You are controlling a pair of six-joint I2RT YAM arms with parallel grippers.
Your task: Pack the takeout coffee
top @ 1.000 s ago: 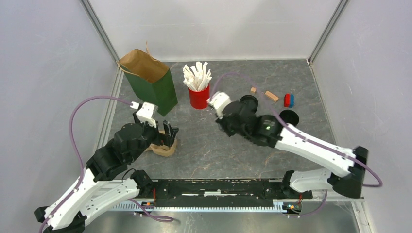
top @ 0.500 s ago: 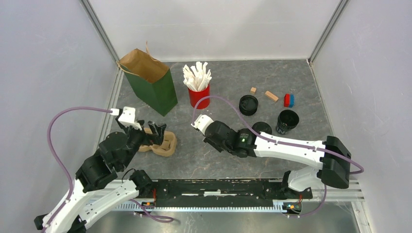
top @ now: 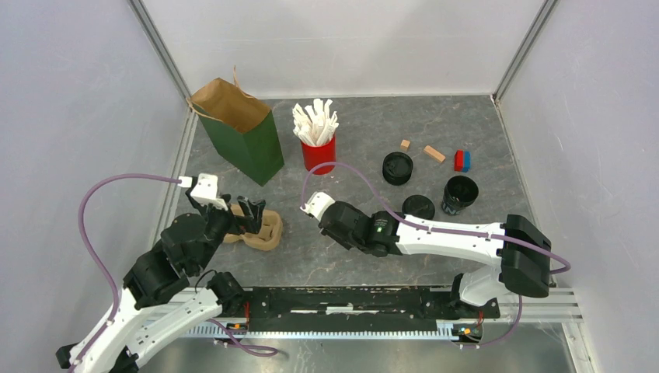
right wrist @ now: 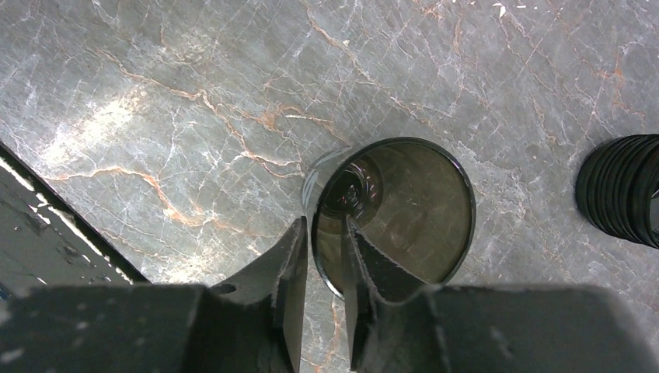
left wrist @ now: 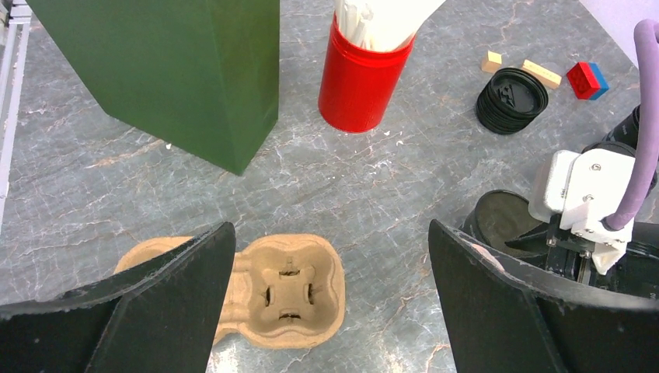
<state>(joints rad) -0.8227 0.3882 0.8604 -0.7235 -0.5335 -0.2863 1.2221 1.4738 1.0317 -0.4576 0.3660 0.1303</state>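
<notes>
**A:** We've got a grey marble desk (top: 350,128), white walls (top: 350,39) around. The cup (right wrist: 404,210)?

**B:** We see it upright, front-centre, right jaws slightly parted astride its rim, unclamped. Left jaws gape wide above the carrier (left wrist: 280,291).

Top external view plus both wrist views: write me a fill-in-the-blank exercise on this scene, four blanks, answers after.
The white sticks fill a ___ container.
The paper bag is ___ on the outside.
The right gripper straddles the rim of the black cup, which stands ___ rather than on its side.
The left gripper hangs above the cardboard carrier, jaws wide ___.
Missing words: red; green; upright; open.
</notes>
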